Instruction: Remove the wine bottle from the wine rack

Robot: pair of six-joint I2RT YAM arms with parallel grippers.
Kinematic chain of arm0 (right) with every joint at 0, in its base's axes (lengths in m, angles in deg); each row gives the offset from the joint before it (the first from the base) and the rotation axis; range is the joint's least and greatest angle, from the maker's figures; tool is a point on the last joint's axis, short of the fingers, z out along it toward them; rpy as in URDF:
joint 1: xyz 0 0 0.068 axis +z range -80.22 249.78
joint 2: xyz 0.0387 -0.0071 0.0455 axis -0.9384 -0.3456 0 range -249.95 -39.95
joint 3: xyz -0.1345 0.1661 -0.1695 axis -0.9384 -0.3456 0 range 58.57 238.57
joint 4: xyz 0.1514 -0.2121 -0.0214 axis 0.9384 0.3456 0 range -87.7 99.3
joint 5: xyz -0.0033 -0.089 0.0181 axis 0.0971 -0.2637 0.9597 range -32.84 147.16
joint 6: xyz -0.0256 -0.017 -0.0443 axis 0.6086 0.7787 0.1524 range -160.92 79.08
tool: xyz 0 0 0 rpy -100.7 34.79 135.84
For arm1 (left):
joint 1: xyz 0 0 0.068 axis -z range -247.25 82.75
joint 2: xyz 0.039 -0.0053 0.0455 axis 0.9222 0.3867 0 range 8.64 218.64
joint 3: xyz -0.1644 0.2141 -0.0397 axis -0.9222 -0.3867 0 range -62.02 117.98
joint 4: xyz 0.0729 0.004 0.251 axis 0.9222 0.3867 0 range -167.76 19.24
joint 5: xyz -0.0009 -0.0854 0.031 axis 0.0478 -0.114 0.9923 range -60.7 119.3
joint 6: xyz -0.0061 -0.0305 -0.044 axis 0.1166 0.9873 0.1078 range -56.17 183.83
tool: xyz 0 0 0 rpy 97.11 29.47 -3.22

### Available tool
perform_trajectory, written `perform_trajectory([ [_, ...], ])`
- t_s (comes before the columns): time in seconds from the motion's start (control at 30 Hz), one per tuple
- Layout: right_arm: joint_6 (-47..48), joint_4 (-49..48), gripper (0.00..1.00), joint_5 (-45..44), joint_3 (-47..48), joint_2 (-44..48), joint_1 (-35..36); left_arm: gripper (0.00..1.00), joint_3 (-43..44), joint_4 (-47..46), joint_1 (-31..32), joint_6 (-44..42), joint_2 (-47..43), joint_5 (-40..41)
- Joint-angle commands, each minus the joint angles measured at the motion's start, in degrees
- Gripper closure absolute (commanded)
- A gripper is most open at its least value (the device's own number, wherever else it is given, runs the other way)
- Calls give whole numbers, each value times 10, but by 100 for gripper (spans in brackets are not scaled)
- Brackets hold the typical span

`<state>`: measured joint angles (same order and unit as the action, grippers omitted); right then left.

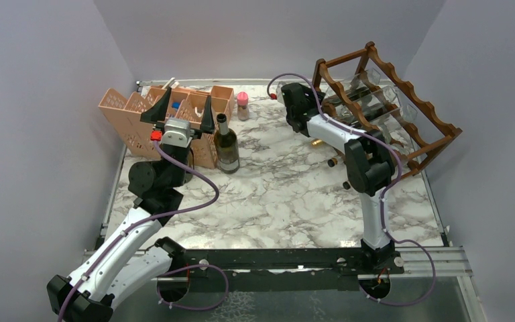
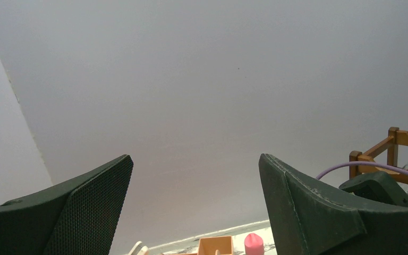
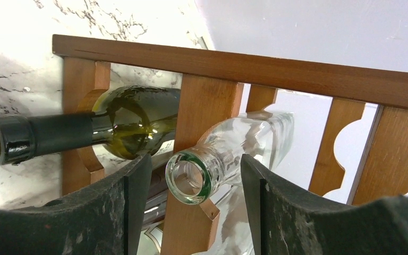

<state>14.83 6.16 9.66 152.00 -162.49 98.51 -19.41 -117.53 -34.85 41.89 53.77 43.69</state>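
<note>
The dark reddish-brown wine rack [image 1: 402, 107] stands at the back right and holds several bottles lying flat. In the right wrist view, a clear glass bottle [image 3: 212, 159] and a dark green wine bottle [image 3: 85, 130] stick neck-first out of the rack [image 3: 244, 66]. My right gripper [image 3: 194, 167] is open, with the clear bottle's mouth between its fingers and not gripped. From above, it [image 1: 308, 100] is at the rack's left end. My left gripper [image 1: 182, 111] is open and empty, pointing up over the organiser. Another dark wine bottle [image 1: 226, 144] stands upright on the marble table.
A peach-pink lattice organiser [image 1: 134, 117] stands at the back left, right behind the left gripper. A small pink-capped jar [image 1: 243, 105] sits near the back wall and also shows in the left wrist view [image 2: 253, 244]. Grey walls close in on three sides.
</note>
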Motion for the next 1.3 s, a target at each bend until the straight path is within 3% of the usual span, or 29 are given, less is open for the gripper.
perform_trajectory([
  [0.0,36,-66,36,4,-14,-6,-6,5,-7,-15,5,-3,-2,-11],
  [0.93,39,-63,55,-2,-37,-16,8,5,-7,-14,6,-5,-2,-12],
  [1.27,38,-72,71,-11,-50,-25,22,5,-7,-14,6,-6,-4,-11],
])
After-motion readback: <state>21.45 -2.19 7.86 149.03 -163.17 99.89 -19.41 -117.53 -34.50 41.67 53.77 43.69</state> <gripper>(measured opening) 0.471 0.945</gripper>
